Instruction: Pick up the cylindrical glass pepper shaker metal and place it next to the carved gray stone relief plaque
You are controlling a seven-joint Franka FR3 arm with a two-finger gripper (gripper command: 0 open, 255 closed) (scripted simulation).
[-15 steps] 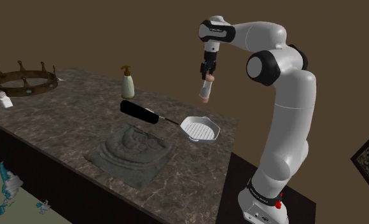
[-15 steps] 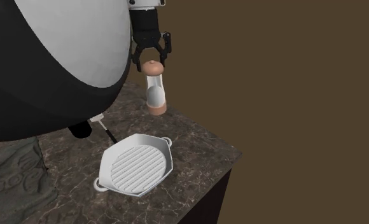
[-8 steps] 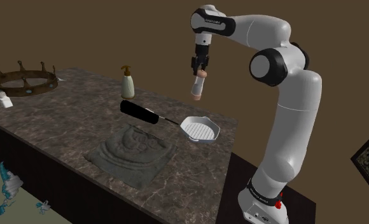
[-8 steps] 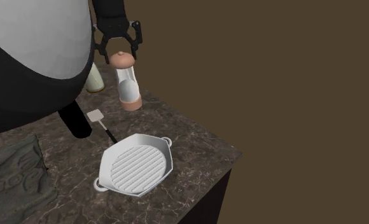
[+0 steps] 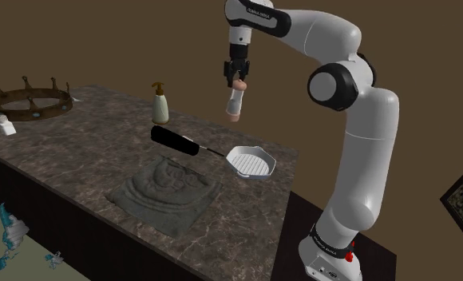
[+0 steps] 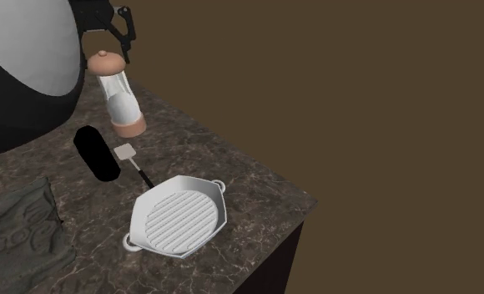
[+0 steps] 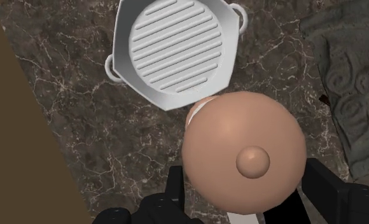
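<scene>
White rounded arm links (image 5: 366,152), black joint caps (image 5: 327,85), all-black fingers (image 7: 333,191), red dot (image 5: 350,257) near the base (image 5: 322,259)

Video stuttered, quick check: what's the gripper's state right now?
Gripper: shut on the pepper shaker, clasping its tan cap, lifted off the marbled counter.

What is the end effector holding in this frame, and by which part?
The end effector holds the pepper shaker, clasped by its rounded tan top cap between the two fingers. Its clear body and tan base hang free above the dark marbled counter.
</scene>
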